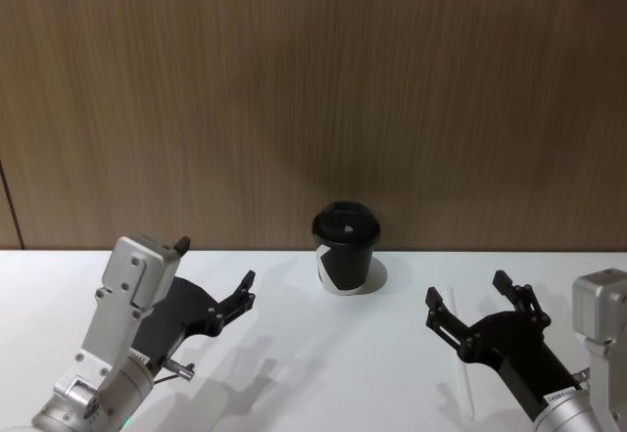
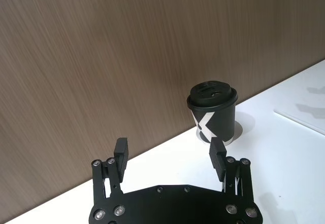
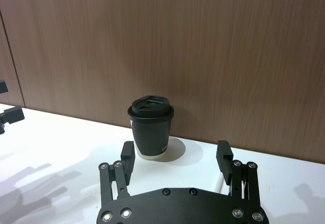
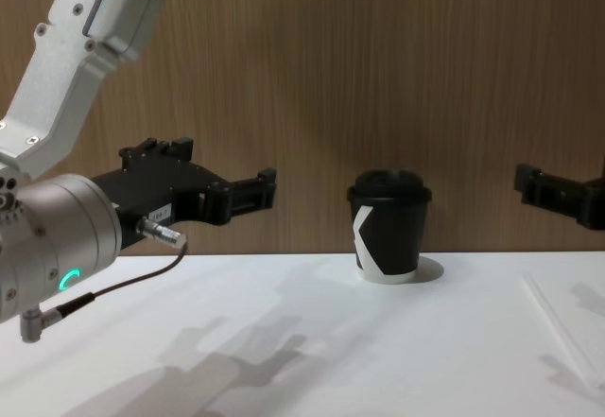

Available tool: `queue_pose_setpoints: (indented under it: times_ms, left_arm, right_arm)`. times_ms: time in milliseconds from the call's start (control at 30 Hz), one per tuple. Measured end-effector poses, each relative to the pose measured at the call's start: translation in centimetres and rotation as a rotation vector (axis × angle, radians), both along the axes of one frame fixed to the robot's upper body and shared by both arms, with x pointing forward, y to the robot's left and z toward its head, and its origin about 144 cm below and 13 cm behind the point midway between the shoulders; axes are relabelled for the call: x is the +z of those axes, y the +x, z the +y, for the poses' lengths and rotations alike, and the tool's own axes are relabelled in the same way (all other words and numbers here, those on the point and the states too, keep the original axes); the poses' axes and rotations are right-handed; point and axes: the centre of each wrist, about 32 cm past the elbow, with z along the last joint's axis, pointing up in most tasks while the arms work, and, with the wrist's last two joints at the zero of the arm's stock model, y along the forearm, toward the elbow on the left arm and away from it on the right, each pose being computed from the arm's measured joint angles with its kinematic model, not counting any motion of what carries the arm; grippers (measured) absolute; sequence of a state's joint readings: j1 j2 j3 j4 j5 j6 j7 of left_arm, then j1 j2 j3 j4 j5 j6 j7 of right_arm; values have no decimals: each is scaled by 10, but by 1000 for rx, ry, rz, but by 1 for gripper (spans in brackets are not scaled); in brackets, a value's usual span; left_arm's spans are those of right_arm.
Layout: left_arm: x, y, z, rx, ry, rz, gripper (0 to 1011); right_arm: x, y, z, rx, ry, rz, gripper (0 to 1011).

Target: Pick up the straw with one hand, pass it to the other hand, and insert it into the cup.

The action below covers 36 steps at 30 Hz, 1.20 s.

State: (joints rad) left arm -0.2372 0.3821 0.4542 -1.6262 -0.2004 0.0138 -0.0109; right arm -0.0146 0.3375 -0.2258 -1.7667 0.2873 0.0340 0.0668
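Fingers of the right gripper (image 1: 466, 290) are standing wide and released, hovering above the straw (image 1: 466, 393) lying on the surface (image 1: 313, 354) at near right, probably lining up the pickup. The left gripper (image 1: 216, 263), equally released, is waiting left of the cup (image 1: 346, 256).

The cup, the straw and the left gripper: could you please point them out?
Cup (image 1: 345, 261): head view, its side wall.
Straw (image 4: 558, 329): chest view, its middle.
Left gripper (image 1: 216, 264): head view, between its open jaws.
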Motion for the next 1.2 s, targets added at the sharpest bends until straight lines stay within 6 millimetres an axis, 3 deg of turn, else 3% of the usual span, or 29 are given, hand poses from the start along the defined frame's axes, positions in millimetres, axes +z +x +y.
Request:
queue_pose_setpoints:
  times_ms: [1200]
  left_arm:
    - [0,0,0,0,0,0,1003]
  right_arm:
    - [-1,-8,-9,-30,-87,125,1004]
